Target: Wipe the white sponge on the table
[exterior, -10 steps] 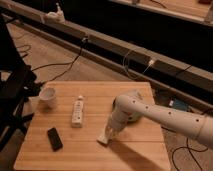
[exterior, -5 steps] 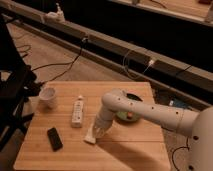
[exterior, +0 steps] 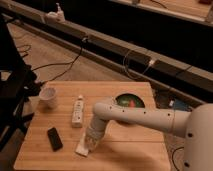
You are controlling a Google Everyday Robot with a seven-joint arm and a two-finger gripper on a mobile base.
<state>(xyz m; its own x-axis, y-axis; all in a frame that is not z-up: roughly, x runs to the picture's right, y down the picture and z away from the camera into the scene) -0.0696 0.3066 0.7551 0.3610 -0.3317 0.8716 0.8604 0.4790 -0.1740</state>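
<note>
The white sponge lies flat on the light-brown wooden table, near its front edge, right of the black phone. My gripper points down at the end of the white arm and holds the sponge's right end, hiding part of it. The arm reaches in from the lower right across the table's middle.
A black phone lies at the front left. A narrow white bar with dark marks lies left of centre. A white cup stands at the back left. A dark green bowl sits behind the arm. A dark chair stands left of the table.
The gripper and the sponge under it have slid left and toward the front edge of the table, from right of centre to beside the phone.
</note>
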